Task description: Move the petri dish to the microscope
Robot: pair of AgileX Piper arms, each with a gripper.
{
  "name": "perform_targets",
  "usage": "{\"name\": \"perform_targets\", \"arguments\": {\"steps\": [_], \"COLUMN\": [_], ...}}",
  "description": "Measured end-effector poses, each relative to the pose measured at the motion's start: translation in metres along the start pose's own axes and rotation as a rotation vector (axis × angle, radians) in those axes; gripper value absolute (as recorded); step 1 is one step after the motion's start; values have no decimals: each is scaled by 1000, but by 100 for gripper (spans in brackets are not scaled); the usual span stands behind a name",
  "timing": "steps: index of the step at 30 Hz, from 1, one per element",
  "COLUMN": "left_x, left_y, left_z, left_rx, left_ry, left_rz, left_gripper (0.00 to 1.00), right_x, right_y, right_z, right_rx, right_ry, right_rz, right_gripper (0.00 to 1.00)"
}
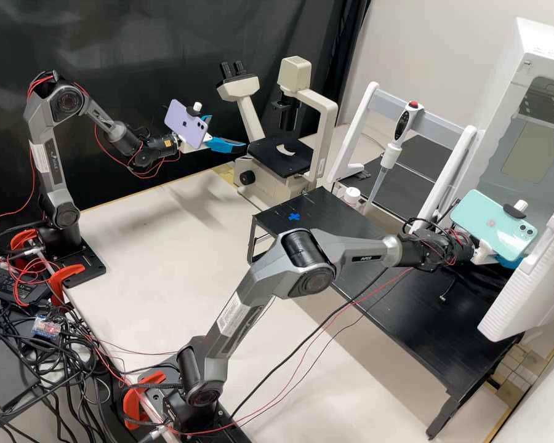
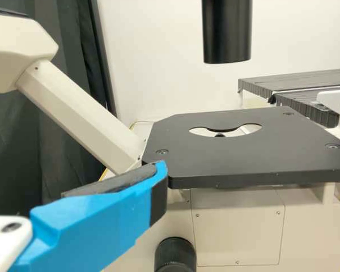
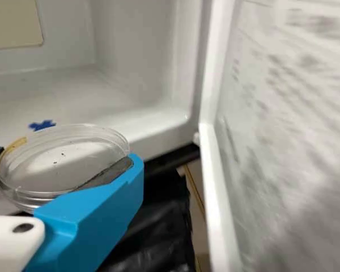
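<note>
We see the petri dish [image 3: 62, 167] clasped in the right gripper [image 1: 511, 263] at the open front of the white cabinet [image 1: 514, 77]. Well apart from that cabinet are the microscope [image 1: 268, 161] and the left gripper [image 1: 229, 131], its fingers spread, as far as we can tell.

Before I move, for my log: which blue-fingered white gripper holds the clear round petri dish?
The right gripper, at the open white cabinet: the dish sits between its fingers. The left gripper, by the cream microscope, is empty.

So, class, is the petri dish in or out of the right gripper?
In: the petri dish sits between the right gripper's fingers, pads at opposite sides.
</note>
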Motion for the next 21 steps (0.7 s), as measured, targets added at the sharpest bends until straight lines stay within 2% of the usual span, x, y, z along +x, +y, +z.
{"name": "perform_targets", "arguments": {"steps": [3,7,11,17,21], "left_x": [0,0,0,0,0], "left_y": [0,0,0,0,0], "left_z": [0,0,0,0,0], "left_rx": [0,0,0,0,0], "left_ry": [0,0,0,0,0], "left_rz": [0,0,0,0,0], "left_gripper": [100,100,100,100,100], "right_x": [-20,-43,-76,-133,-175], "right_y": [0,-1,-18,-35,-47], "right_z": [4,7,9,-5,-22], "right_rx": [10,-9,-15,-39,-52], "right_ry": [15,34,46,127,219], "right_rz": [-33,-66,-135,-196,-225], "right_gripper": [0,0,0,0,0]}}
